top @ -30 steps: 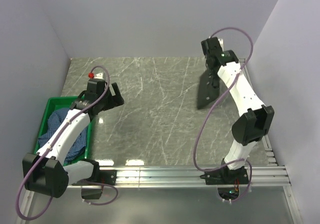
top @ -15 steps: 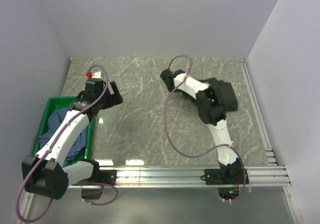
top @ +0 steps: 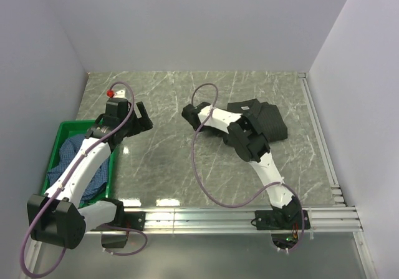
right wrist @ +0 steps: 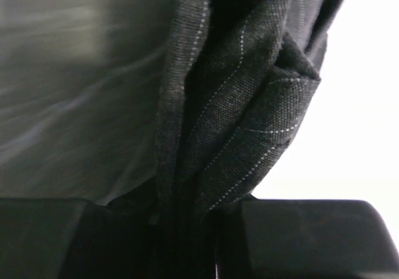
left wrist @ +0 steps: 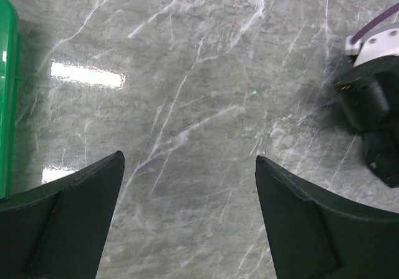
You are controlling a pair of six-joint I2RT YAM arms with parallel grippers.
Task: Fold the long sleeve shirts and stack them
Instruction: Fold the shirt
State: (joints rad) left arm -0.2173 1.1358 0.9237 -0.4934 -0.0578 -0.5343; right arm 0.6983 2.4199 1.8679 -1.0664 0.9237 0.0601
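My right gripper (right wrist: 187, 220) is clamped on a bunched fold of the black pinstriped shirt (top: 265, 118), which lies as a dark bundle on the far right part of the table (top: 174, 166). My left gripper (left wrist: 188, 191) hangs with its jaws wide apart over bare slab, just right of the green crate (top: 70, 125) where the blue checked shirt (top: 95, 180) sits crumpled. The tabletop is grey-green marble with pale veins and glare patches; 3 plain pale walls (top: 199, 23) close it in, and a ribbed metal rail (top: 206, 219) runs along the near edge
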